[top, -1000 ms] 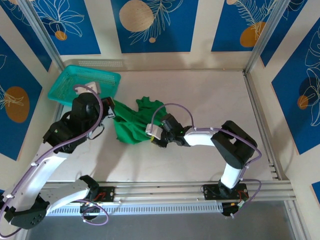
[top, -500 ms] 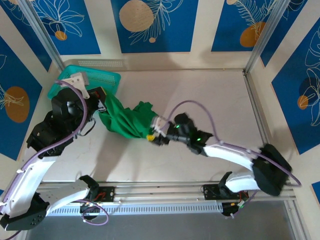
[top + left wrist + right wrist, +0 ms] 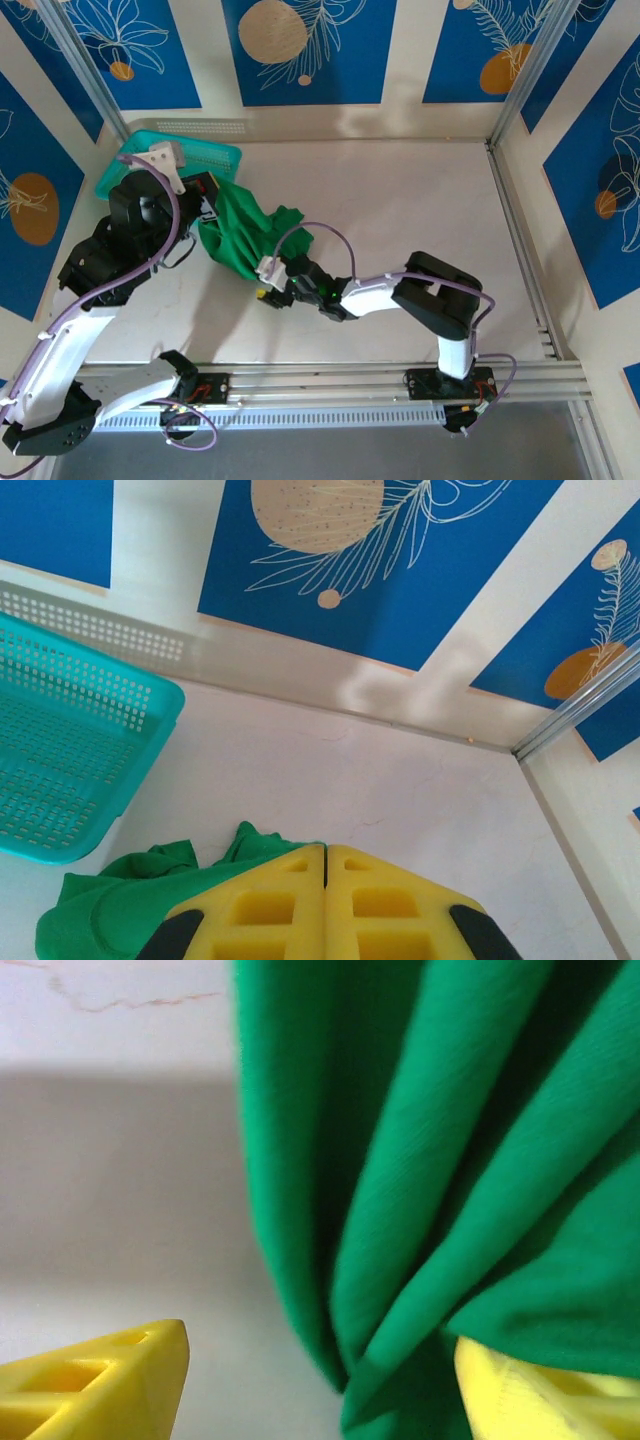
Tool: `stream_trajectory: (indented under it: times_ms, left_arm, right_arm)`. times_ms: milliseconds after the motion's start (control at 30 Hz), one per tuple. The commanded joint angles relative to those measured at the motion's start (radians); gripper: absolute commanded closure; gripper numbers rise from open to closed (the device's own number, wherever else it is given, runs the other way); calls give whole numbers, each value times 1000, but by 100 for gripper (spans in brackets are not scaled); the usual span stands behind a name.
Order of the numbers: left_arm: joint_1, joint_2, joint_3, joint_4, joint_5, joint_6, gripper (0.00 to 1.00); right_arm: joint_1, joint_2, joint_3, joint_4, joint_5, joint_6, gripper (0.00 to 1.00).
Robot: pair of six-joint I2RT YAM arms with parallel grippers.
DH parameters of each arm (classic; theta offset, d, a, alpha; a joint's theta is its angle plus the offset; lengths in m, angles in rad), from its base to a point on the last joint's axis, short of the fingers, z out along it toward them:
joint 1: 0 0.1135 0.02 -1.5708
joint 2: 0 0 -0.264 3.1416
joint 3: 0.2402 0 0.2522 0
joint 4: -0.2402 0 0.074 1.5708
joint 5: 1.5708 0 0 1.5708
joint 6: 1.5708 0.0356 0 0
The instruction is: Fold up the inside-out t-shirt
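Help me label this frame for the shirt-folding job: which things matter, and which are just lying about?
Part of the job:
- inside-out t-shirt, green and bunched
- left gripper, shut on the cloth
- right gripper, open at the shirt's lower edge

Just lying about:
- teal mesh basket, at the far left

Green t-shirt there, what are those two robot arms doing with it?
Two robot arms are working on folding a crumpled green t-shirt. The left gripper is shut on one bunched end, holding it up beside the teal mesh basket. The cloth drapes down toward the right gripper, which is open around the hanging folds without clamping them. No neat fold has been made yet.
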Motion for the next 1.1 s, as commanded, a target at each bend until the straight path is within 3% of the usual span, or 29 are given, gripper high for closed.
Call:
stream_trajectory:
  times_ms: [0, 67, 167, 233, 333, 433, 533, 600, 667, 767, 933, 1067]
  left_arm:
    - [10, -7, 36, 21, -3, -15, 100]
    - [9, -11, 35, 23, -14, -11, 100]
    - [10, -21, 34, 26, -37, 1, 100]
    - [10, -29, 34, 32, -52, 14, 100]
    - [10, -45, 35, 34, -70, 38, 100]
    - [10, -54, 40, 45, -56, 84, 100]
    - [8, -58, 32, 58, -50, 145, 100]
    - [8, -61, 17, 72, -68, 165, 100]
    - [8, -63, -9, 87, -103, 173, 100]
    - [9, -63, -70, 101, -183, 170, 100]
    - [15, -126, -187, 64, -331, 157, 100]
    - [26, -206, -294, 14, -398, 148, 100]
  right_arm:
    - [-5, 64, 52, 90, 28, -3, 33]
    - [-1, 101, 76, 114, -1, 1, 58]
    - [1, 103, 52, 180, -23, -1, 87]
    - [-6, 37, -1, 179, -31, 0, 100]
    - [-44, -182, -129, 77, -114, 1, 100]
    - [-117, -507, -187, -255, -221, -23, 100]
    - [-253, -762, -103, -646, -331, -37, 100]
    - [-365, -819, 9, -835, -446, -59, 100]
    - [-454, -782, 150, -1015, -563, -135, 100]
    - [-490, -632, 289, -1178, -659, -261, 100]
    - [-376, -302, 437, -1350, -868, -332, 100]
    - [-279, -130, 496, -1431, -919, -322, 100]
